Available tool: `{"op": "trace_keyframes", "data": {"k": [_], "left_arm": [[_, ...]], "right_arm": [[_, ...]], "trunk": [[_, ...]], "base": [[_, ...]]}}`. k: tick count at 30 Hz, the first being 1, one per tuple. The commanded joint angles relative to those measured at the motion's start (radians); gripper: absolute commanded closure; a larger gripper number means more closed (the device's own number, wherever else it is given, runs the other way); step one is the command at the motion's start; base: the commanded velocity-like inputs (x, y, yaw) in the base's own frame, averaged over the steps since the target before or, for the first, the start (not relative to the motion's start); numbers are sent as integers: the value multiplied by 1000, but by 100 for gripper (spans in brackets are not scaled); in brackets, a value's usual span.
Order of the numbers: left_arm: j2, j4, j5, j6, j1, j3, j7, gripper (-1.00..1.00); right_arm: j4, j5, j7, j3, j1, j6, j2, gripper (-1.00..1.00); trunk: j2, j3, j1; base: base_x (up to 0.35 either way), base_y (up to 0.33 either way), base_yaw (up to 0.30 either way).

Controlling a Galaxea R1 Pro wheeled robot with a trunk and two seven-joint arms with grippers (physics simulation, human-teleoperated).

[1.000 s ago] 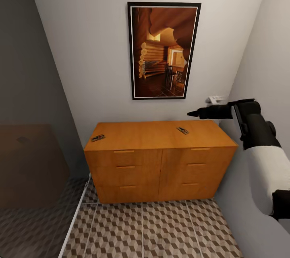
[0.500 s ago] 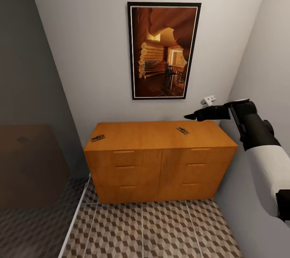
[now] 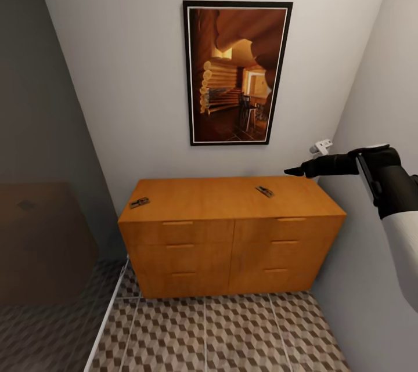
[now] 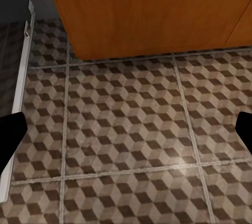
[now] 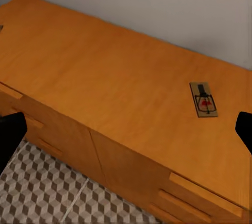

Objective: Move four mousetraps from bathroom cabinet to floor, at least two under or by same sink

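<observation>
2 mousetraps lie on top of the cabinet — one toward its right rear, one at its left front edge. The right pincer, fingers spread apart, hovers near the right-hand trap. The left pincer, also apart, hangs over the bathroom floor. No trap shows on the tiles — placing remains.

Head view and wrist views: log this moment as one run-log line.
phase: reaching | right gripper: open, above cabinet top, empty | mousetraps on top: one right, one left | left gripper: open over bathroom floor

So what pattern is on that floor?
The floor has tiles printed with brown, beige and white cubes, with pale grout lines. The left wrist view shows it best.
</observation>
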Motion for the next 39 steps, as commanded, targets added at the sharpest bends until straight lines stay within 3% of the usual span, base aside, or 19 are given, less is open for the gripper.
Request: {"op": "trace_keyframes", "data": {"k": [1, 19, 26, 30, 34, 39], "left_arm": [[0, 4, 8, -6, -2, -8, -2, -100], [0, 4, 8, -6, -2, -8, -2, -100], [3, 6, 7, -7, 1, -9, -4, -100], [27, 7, 6, -7, 50, -10, -5, -100], [77, 7, 5, -10, 135, -10, -7, -100], [98, 7, 5, -12, 178, -10, -6, -100]], "right_arm": [[4, 9, 8, 1, -1, -5, -1, -100], [78, 9, 6, 2, -1, -44, 3, -100], [173, 9, -13, 2, -1, -141, 7, -100], [186, 9, -26, 2, -1, -151, 8, -100], [191, 9, -30, 2, -1, -154, 13, -100], [194, 9, -31, 2, -1, -154, 20, -100]], "trunk": [[-2, -2, 1], [-2, -2, 1], [-2, -2, 1], [-2, -2, 1], [-2, -2, 1], [-2, -2, 1]], "base": [[108, 0, 0], [157, -87, 0], [3, -2, 0], [0, 0, 0], [0, 0, 0], [0, 0, 0]]}}
